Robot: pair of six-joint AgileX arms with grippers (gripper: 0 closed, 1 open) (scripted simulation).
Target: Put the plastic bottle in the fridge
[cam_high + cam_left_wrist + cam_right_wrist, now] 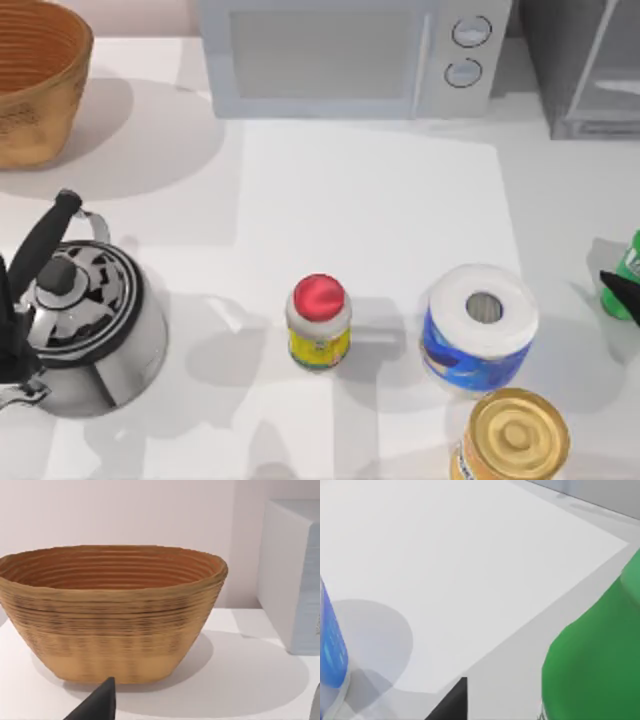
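Kettle: polished metal, mirror-glossy. Basket: woven, ribbed, matt. Plastic bottle: smooth green plastic, seemingly opaque. Paper roll: soft matt paper. Gold can lid: shiny metal. Surface: smooth matt white.

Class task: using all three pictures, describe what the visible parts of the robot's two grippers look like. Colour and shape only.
Little of either shows. The left gripper, at the table's left edge beside the kettle, appears as matte black, slim parts; its finger tapers to a dark wedge-shaped tip. The right gripper shows a black pointed finger against the plastic bottle. No cables or markings are visible.
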